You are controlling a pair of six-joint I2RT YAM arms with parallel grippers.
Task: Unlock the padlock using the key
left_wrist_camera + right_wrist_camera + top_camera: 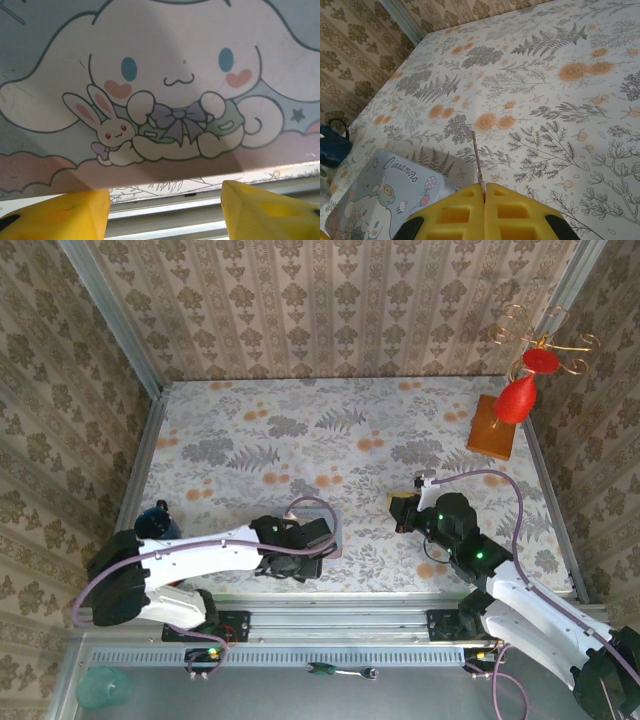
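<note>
table point(300, 430): flowered cloth, the work area. Both my arms reach in from the near edge.
tin point(165, 75): cartoon-dog lid facing up, lying flat close to the near edge, right in front of my left arm. It sits within reach of both hands, so I judge the lock work happens here.
left gripper point(165, 197): released. Its yellow fingers point(75, 210) stand apart, low at the tin's near rim, with nothing between them. My guess is it's moving there to steady or nudge the tin while the other hand works.
right gripper point(484, 190): clenched on the key, held above the cloth to the right of the tin, camera tilted down across the table.
blue lump point(331, 145): dark, with a black loop on top, over by the left wall and well apart from both hands. Could be a bag or a lock, can't tell.
key point(476, 155): thin metal sliver pinched at its base between the right fingers, shaft sticking straight out ahead. I judge it's held that way so the tip goes into a keyhole first.
padlock: I can't tell where it sits. It may be tucked by the tin under my left wrist, but that's only a guess.
risk: the key is slim and the pinch is small, so it could twist if it meets the lock off-line.
</note>
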